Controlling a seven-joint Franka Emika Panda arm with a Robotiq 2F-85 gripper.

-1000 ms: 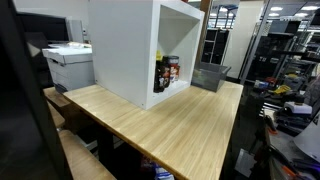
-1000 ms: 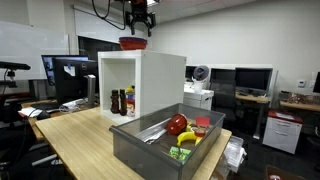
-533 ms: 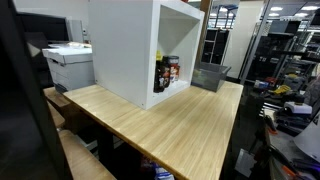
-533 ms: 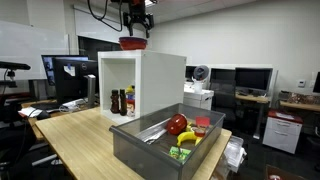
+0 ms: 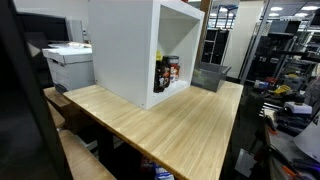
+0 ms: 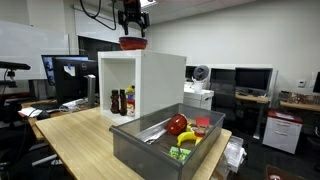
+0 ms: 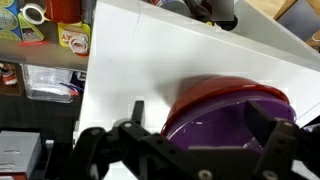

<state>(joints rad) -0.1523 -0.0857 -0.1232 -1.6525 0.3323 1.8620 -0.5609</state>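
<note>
- The stacked bowls (image 7: 232, 108), a red one with a purple one nested in it, sit on top of the white cabinet (image 6: 160, 75); in an exterior view they show as a red shape (image 6: 132, 42) near the cabinet's front edge.
- They look like light, stiff plastic with a smooth, likely slippery skin. I'd judge the rim the best place to pinch, one finger inside and one outside, since the round wall offers no flat.
- Nested bowls may part when lifted, so grip both rims together if you can.
- Your gripper (image 7: 195, 150) hangs just above the bowls with its fingers spread wide, holding nothing; in the wrist view the bowls lie roughly between the fingers.
- The cabinet top is flat, glossy and white, so a bowl could slide under a sideways push.
- Inside the cabinet's open shelf stand some bottles (image 6: 122, 102), well below your work.
- On the wooden table (image 5: 170, 125), in front of the cabinet, a grey bin (image 6: 150, 140) holds a red mug (image 6: 177, 124), a banana (image 6: 188, 138) and other groceries.
- Around the table are office desks, monitors and a printer (image 5: 68, 62).
</note>
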